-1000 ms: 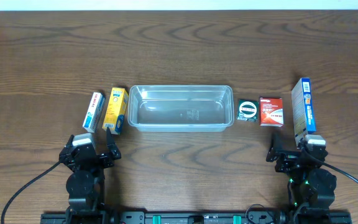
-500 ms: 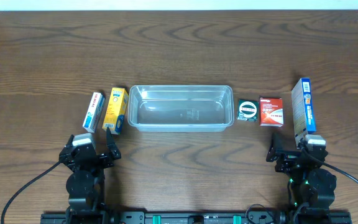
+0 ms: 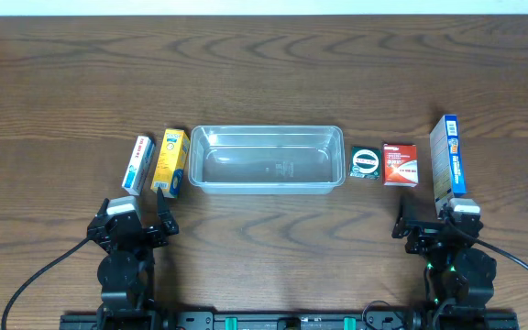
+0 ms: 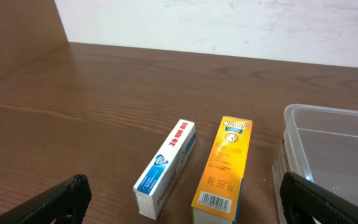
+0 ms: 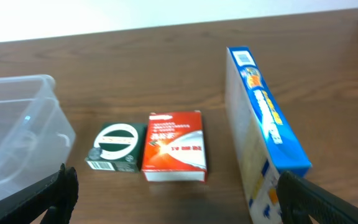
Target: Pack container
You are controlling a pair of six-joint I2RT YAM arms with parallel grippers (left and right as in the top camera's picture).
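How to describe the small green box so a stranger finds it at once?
Start at the long clear container. Off its right end lie two small boxes; the green box is the nearer one, bearing a white ring, unlike the red box.

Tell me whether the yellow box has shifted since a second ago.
No. Overhead, the yellow box lies just left of the container, exactly as before.
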